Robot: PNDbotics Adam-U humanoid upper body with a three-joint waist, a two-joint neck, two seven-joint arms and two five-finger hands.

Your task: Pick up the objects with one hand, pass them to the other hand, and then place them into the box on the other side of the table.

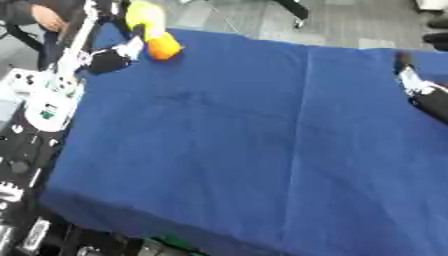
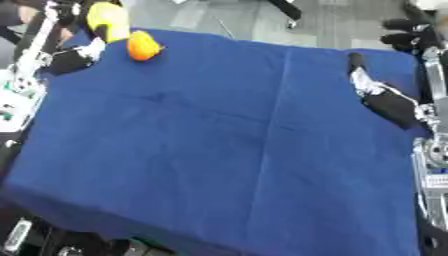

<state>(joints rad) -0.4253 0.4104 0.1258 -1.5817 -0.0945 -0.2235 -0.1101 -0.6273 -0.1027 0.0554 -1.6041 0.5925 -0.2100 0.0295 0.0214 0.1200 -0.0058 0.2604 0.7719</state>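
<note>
An orange round object point(image 2: 143, 46) lies on the blue cloth at the table's far left corner. A yellow object point(image 2: 107, 19) is held in the air near it. My left hand point(image 1: 109, 59) is black with white parts. It is raised above the table, just left of the orange object, and it holds the yellow object. My right hand point(image 2: 387, 102) hovers at the table's right edge, far from both objects. It is open, with fingers stretched toward the far edge and nothing in them. No box shows in either view.
The blue cloth point(image 2: 219, 150) covers the whole table, which lies askew in view. My left arm's silver and white links point(image 1: 52, 95) run along the left edge, and my right arm's links point(image 2: 429, 165) run along the right. Grey floor lies beyond the far edge.
</note>
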